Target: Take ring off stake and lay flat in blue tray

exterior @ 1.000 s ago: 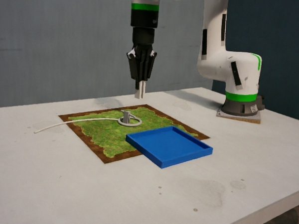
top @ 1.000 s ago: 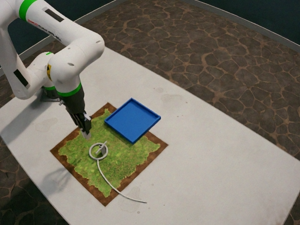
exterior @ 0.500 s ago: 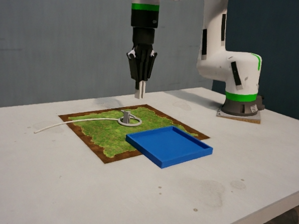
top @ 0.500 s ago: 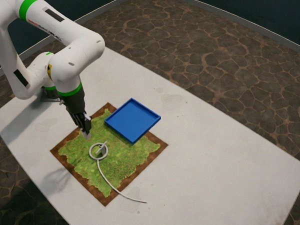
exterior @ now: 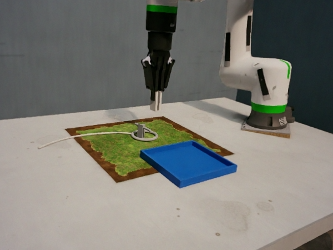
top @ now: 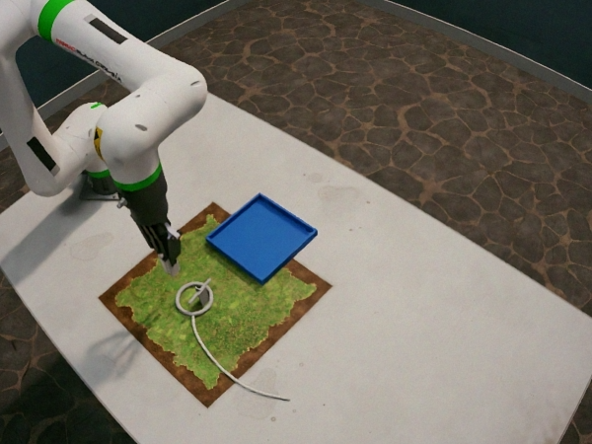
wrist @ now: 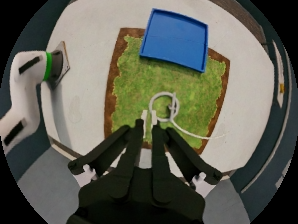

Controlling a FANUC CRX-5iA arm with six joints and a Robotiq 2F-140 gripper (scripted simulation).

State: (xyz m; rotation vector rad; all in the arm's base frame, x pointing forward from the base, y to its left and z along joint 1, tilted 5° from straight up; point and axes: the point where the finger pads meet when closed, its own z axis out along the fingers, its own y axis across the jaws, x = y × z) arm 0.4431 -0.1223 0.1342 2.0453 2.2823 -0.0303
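Toward the tabletop's left edge, the ring [exterior: 144, 135] is seen lying flat around the stake [exterior: 140, 129], trailed by a limp cord [exterior: 83, 136]. It is judged light and stiff, best pinched across its rim. Higher, the gripper [exterior: 155, 105] is held with jaws together, empty. Right, the blue tray [exterior: 188, 162] waits.

White table top [exterior: 83, 211], faintly stained. Lying directly on it: a square grass-patterned mat [exterior: 122, 147] with a brown border; a blue tray [exterior: 191, 164], partly overlapping the mat's edge; the free end of a white cord [exterior: 55, 142]; the robot base [exterior: 267, 119].
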